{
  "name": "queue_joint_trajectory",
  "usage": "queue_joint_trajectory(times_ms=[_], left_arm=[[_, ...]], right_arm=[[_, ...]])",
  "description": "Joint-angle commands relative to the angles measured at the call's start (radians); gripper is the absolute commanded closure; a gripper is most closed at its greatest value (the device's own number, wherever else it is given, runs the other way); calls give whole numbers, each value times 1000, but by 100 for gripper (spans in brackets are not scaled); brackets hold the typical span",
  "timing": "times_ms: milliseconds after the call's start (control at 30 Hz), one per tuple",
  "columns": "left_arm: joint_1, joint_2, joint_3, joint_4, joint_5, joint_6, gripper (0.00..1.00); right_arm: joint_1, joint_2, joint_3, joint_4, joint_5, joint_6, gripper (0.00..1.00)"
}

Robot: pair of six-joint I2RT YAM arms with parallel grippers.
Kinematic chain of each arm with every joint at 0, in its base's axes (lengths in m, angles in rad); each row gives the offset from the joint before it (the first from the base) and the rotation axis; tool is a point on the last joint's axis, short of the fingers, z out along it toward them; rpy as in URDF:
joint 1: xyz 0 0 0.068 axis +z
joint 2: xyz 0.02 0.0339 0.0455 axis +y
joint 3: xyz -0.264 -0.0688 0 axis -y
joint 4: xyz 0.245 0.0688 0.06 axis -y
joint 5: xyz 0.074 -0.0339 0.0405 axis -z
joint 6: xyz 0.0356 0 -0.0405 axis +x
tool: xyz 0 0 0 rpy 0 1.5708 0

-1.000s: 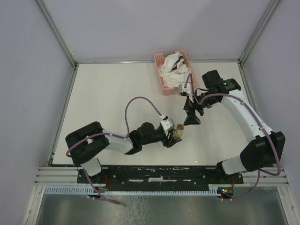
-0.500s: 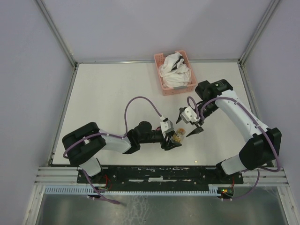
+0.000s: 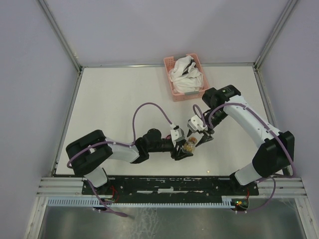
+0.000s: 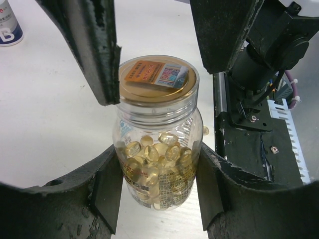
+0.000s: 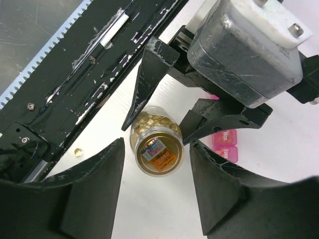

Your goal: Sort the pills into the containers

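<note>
Left gripper (image 4: 157,191) clamped on the clear jar (image 4: 158,144), one finger on each side of its body. Pills (image 4: 149,162) sit amber inside, between those fingers. Right gripper (image 5: 155,149) is spread apart, straddling the gold lid (image 5: 160,152) from above; can't tell if it's touching. Pink containers (image 5: 225,145) lie just beside the left gripper, partly hidden under it.

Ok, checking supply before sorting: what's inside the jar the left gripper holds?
Amber pills, filling much of the clear jar; gold lid and left fingers hide the rest.
</note>
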Motion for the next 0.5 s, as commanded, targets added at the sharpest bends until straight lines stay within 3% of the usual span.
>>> queue_joint_trajectory(times_ms=[0, 467], left_arm=[[3, -49, 5, 50, 18, -16, 87], [3, -79, -13, 73, -31, -24, 89]], right_arm=[[6, 14, 0, -22, 0, 27, 39], [6, 16, -21, -2, 1, 115, 59]])
